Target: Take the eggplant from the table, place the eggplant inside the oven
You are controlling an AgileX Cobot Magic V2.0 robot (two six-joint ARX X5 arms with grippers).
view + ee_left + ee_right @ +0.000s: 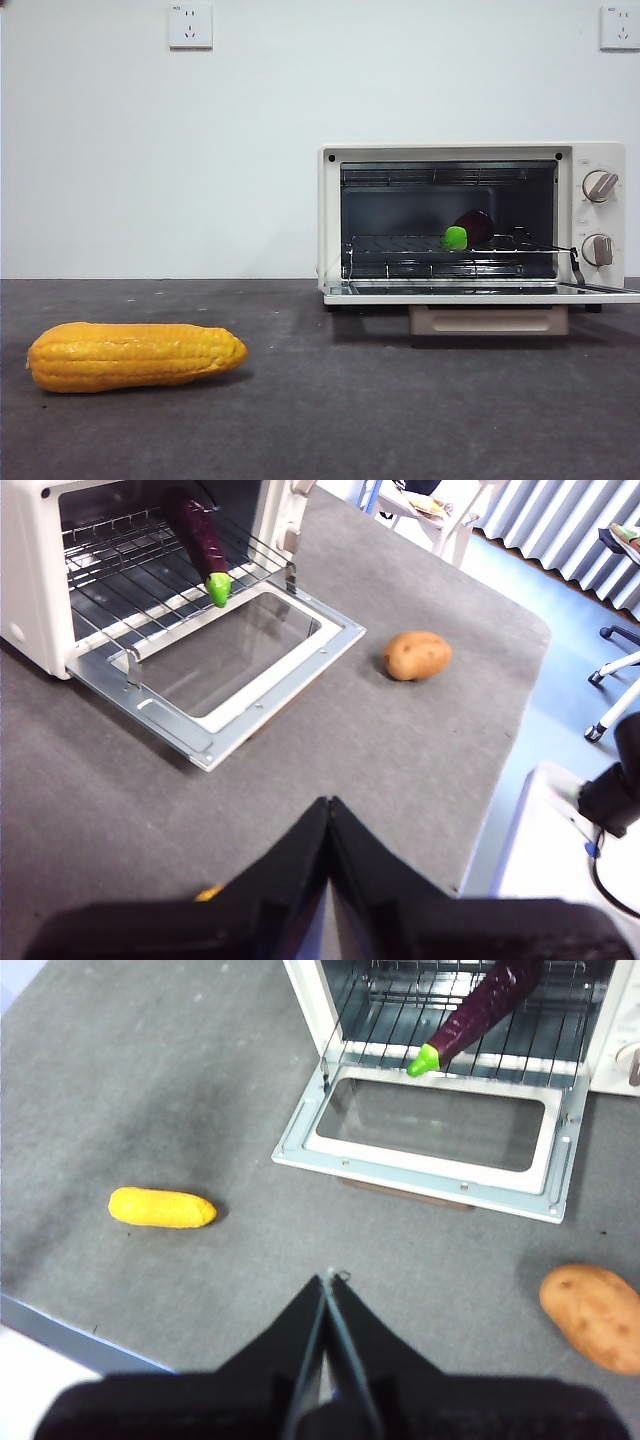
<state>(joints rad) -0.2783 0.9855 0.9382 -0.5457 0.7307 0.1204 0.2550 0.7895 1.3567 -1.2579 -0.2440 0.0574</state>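
The dark purple eggplant (472,229) lies on the wire rack inside the cream-white oven (600,215), its green stem end toward the open door. The wrist views show the same eggplant (198,542) (478,1012) on the rack. The oven (25,600) door (432,1130) hangs down flat, glass facing up. My left gripper (329,805) is shut and empty, held back over the grey table (400,750), well clear of the oven. My right gripper (327,1280) is also shut and empty, high above the table (150,1080) in front of the door. Neither arm shows in the front view.
A yellow-orange corn cob (135,355) (162,1208) lies on the table to the left of the oven. A brown potato (417,655) (597,1317) sits on the table on the other side of the open door. The table edge (500,780) is near the left arm.
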